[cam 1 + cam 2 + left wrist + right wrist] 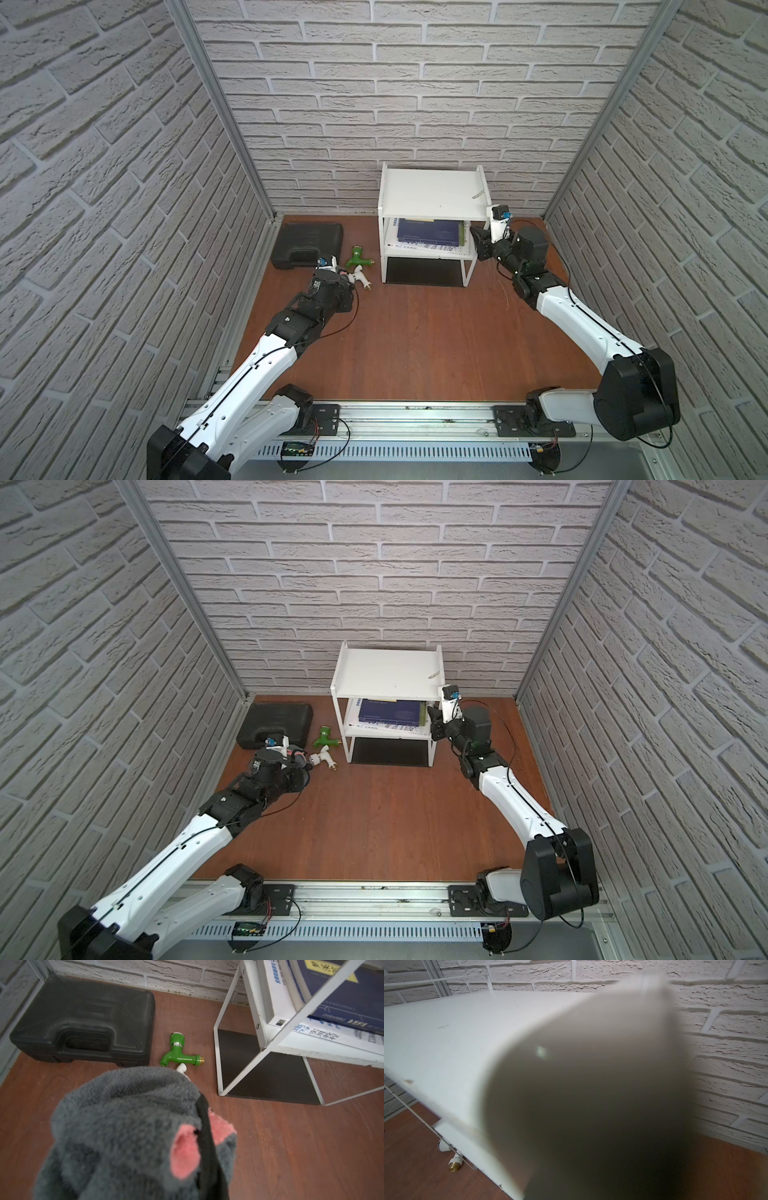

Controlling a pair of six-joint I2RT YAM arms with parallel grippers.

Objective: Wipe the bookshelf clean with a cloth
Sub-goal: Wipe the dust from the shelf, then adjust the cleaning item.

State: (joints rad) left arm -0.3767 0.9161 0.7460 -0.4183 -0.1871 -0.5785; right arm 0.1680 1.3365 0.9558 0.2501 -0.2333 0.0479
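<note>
We are gripping the cloth [133, 1126] in our left gripper [344, 277], whose jaws are clamped tight on it. The cloth is bunching over the fingers and hiding them, showing mostly its dark grey face with patches of pink and a dark trim. This gripper is hanging low over the wooden tabletop [415, 332], to the left of the bookshelf [432, 193] and apart from it. It is just beside a white tap [360, 281] and near a green tap [356, 257], both lying on the table. Farther left, a black tool case [307, 245] is lying flat by the left wall.

The bookshelf is standing at the far middle of the table, against the brick wall. A small pale strip [478, 194] is lying on its top board near the right edge. A blue book [428, 232] is lying on lighter ones on the middle tier, above the black base panel [419, 272].

We are holding our right gripper [478, 241] at the shelf's right side, level with the middle tier and close against the frame. A blurred dark grey shape is covering the middle of its wrist view, so we cannot tell how wide its jaws are standing.
</note>
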